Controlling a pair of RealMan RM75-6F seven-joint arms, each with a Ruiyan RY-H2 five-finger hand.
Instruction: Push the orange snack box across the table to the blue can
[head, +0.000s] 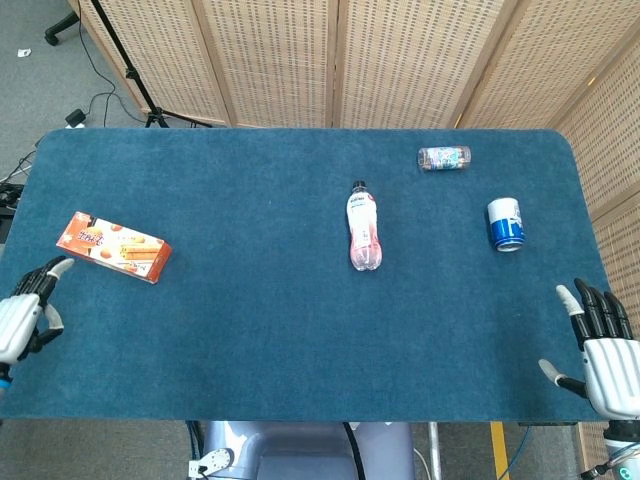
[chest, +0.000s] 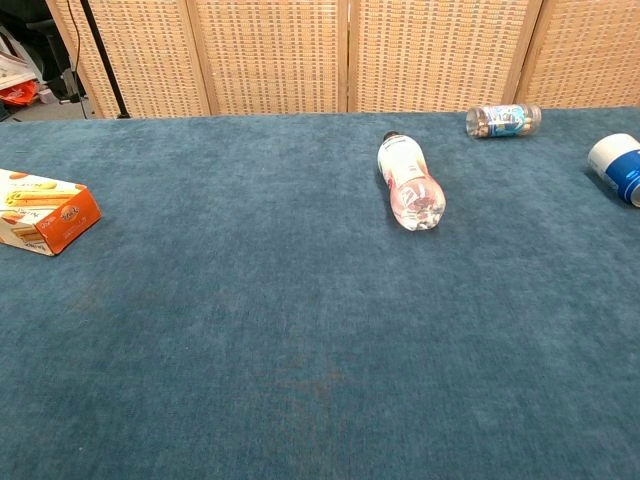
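left hand (head: 22, 318): white shell over the palm; black fingers; pale grey tips | right hand (head: 604, 358): white ribbed palm shell; black fingers; pale grey tips; thumb light grey with dark base | base below table edge: grey-blue rounded housing; black cables; small white part with red mark
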